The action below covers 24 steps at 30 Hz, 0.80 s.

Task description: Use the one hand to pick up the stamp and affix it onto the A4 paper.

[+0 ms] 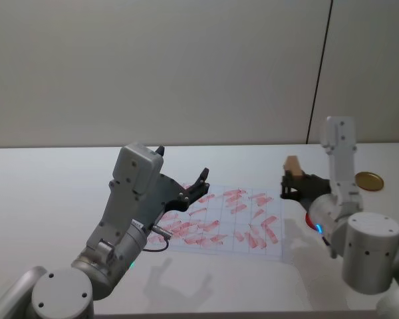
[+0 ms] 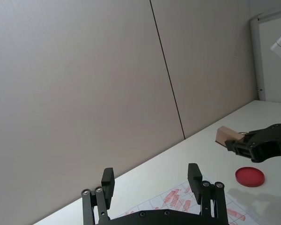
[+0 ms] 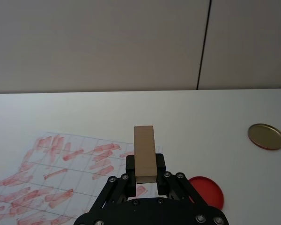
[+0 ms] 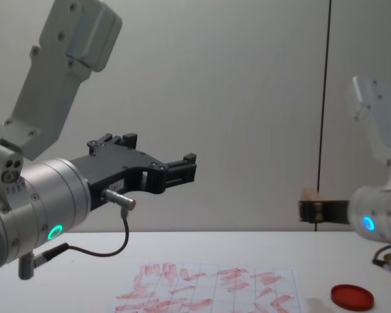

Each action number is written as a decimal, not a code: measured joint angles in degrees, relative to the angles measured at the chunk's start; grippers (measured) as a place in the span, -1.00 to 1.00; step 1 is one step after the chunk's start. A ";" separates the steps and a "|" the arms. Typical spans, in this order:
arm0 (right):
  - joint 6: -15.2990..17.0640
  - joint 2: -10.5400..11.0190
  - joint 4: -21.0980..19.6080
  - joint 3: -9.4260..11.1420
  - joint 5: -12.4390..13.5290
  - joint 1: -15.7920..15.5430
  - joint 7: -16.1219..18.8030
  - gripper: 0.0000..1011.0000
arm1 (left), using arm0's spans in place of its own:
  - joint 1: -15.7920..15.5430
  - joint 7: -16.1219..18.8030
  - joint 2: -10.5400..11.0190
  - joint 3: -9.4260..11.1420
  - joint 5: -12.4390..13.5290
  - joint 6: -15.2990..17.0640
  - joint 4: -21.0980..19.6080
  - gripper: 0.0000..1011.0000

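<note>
Lab, bare white table (image 1: 46,199), plain wall panels (image 1: 153,66)

White table (image 1: 46,199) carries three things — the A4 paper (image 1: 229,219), red disc (image 3: 207,191), brass disc (image 1: 369,180)

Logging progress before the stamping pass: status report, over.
Right gripper shut on the stamp, held above the table beside the A4 paper. Left gripper open, raised over the paper. Red disc lies near the sheet.
</note>
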 joint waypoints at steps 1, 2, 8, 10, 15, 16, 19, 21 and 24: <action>0.05 0.11 0.00 0.16 0.00 -0.02 -0.20 -0.57 | 0.00 0.00 0.00 0.00 0.00 0.00 0.00 0.96; 0.15 0.34 0.04 0.51 0.00 -0.03 -0.56 -0.57 | 0.00 0.00 0.00 0.00 0.00 0.00 0.00 0.96; 0.34 1.17 1.47 1.84 -0.24 -0.01 -1.83 -0.57 | 0.00 0.00 0.00 0.00 0.00 0.00 0.00 0.96; 0.35 1.47 2.33 2.40 -0.35 0.15 -2.20 -0.57 | 0.00 0.00 0.00 0.00 0.00 0.00 0.00 0.96; 0.32 1.88 4.36 3.24 -0.52 0.57 -2.70 -0.57 | 0.00 0.00 0.00 0.00 0.00 0.00 0.00 0.96; 0.29 1.95 4.87 3.41 -0.54 0.69 -2.75 -0.57 | 0.00 0.00 0.00 0.00 0.00 0.00 0.00 0.96; 0.01 2.15 6.57 3.89 -0.67 1.12 -2.90 -0.57 | 0.00 0.00 0.00 0.00 0.00 0.00 0.00 0.96; -0.13 2.22 7.46 4.12 -0.72 1.41 -2.92 -0.57 | 0.00 0.00 0.00 0.00 0.00 0.00 0.00 0.96; -0.59 2.30 10.13 4.61 -0.88 2.17 -2.90 -0.57 | 0.00 0.00 0.00 0.00 0.00 0.00 0.00 0.96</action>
